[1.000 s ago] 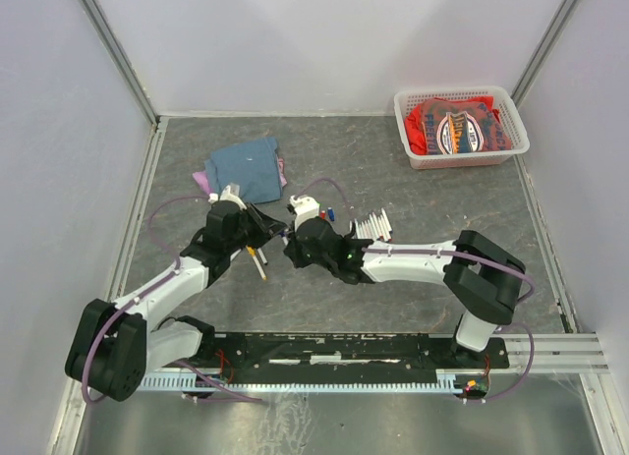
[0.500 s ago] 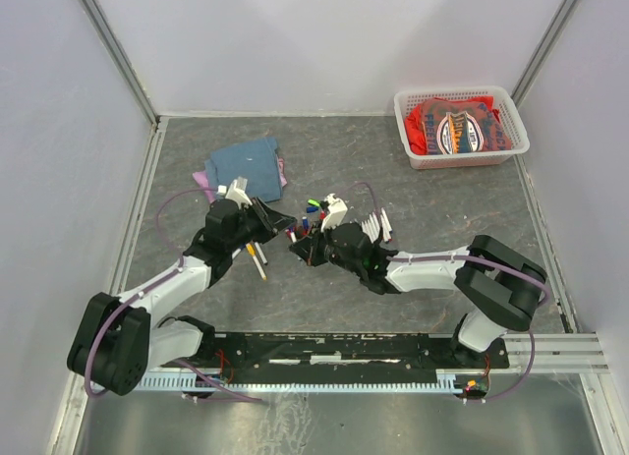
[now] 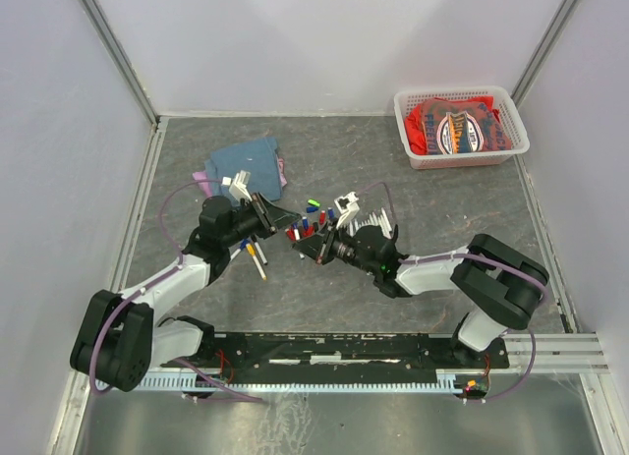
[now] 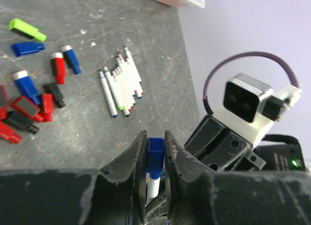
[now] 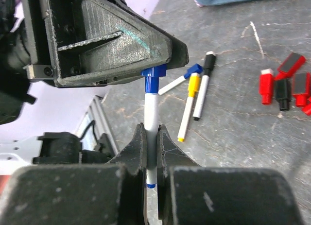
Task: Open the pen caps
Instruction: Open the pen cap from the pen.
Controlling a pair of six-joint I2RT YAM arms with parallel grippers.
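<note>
1. Over the last second the right arm has swung toward 3 o'clock in the top view. That uncovers a scatter of loose caps it had been hiding. The left arm has only tilted a little toward 1 o'clock.
2. The left gripper is clamped on the blue cap. The right gripper is closed tight on the white barrel of the same pen. The pen hangs between the two, off the table.
3. Cap and barrel look still joined, so I judge both grips set and the pull apart as the step in hand.
4. The left wrist view shows the loose red, black, blue and green caps at 9 to 10 o'clock. It also shows a row of uncapped pens at 12.
5. The right wrist view shows a yellow-capped pen and a black-capped pen at 2 o'clock, so there is probably more work left.
6. The top view shows where the arms meet, but neither grip clearly.
</note>
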